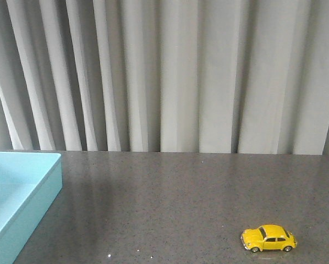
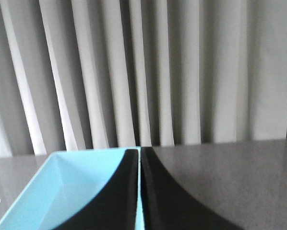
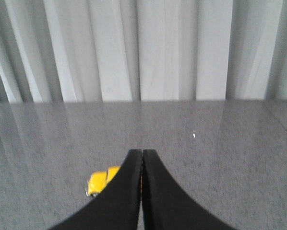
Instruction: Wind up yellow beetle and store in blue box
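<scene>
On the dark table (image 1: 170,203) we see the yellow beetle (image 1: 269,238) upright at front right, blue box (image 1: 21,192) far left, well apart, our left gripper (image 2: 140,158) and right gripper (image 3: 142,158) both closed, empty

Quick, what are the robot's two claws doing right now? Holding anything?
Left gripper: shut, holding nothing, raised in front of the blue box.
Right gripper: shut, holding nothing; the yellow beetle sits on the table.

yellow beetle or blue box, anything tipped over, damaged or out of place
Nothing stands out. The yellow beetle sits upright on its wheels on the table, and the blue box lies flat, open side up, undamaged as far as visible.
</scene>
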You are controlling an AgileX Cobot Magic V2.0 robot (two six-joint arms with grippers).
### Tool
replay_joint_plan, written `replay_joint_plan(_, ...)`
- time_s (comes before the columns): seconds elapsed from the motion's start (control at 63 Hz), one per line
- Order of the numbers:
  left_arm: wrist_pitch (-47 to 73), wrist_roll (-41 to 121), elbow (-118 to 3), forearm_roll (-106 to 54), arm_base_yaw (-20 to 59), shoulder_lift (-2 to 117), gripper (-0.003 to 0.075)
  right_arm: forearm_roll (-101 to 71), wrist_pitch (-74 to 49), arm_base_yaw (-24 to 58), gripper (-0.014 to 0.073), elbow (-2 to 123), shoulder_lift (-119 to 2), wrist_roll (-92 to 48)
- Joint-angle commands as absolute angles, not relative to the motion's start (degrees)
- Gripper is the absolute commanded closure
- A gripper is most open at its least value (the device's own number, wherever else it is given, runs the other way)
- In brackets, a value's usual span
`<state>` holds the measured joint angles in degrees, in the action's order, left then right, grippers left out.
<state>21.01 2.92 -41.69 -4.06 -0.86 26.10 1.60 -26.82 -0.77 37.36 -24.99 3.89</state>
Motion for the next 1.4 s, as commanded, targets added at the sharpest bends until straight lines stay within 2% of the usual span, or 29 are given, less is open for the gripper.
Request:
replay_joint_plan(0.0,24.01,2.86,-45.24,-4.25,-0.48,32.43,0.0725,2.83,-26.77,-0.86,0.0598,40.20,-30.23,3.47)
replay_joint_plan(0.206,32.69,2.74,-44.92,-4.40,-0.48,40.78,0.0725,2.76,-34.14,-0.86,0.0598,40.20,-38.40,3.52)
replay_joint_plan(0.476,31.85,2.73,-44.92,-4.35,-0.48,45.59,0.0723,3.06,-32.33,-0.86,0.0592,40.20,-43.01,3.71)
replay_joint_plan(0.571,31.63,2.73,-44.92,-4.35,-0.48,46.64,0.0701,3.47,-31.58,-0.86,0.0542,40.20,-43.35,2.60)
replay_joint_plan(0.682,31.50,2.73,-44.92,-4.29,-0.48,47.14,0.0615,4.02,-31.59,-0.86,0.0403,40.20,-44.01,0.57)
replay_joint_plan(0.841,31.33,2.73,-44.92,-4.36,-0.48,47.29,0.0352,4.23,-31.35,-0.86,0.0113,40.20,-44.58,-0.35)
replay_joint_plan(0.92,30.54,2.73,-44.92,-4.42,-0.48,47.29,0.0230,4.23,-31.35,-0.86,0.0001,40.20,-44.79,-0.70)
replay_joint_plan(0.968,30.54,2.73,-44.92,-4.42,-0.48,47.29,0.0184,4.23,-31.35,-0.86,-0.0036,40.20,-44.94,-0.78)
replay_joint_plan(1.094,30.68,2.68,-44.92,-4.42,-0.48,47.29,0.0115,2.67,-31.58,-0.86,-0.0066,40.20,-45.87,0.00)
replay_joint_plan(1.38,30.27,2.68,-44.92,-5.08,-0.42,47.29,0.0153,-8.29,-39.37,-0.74,0.0000,49.39,-54.35,-10.16)
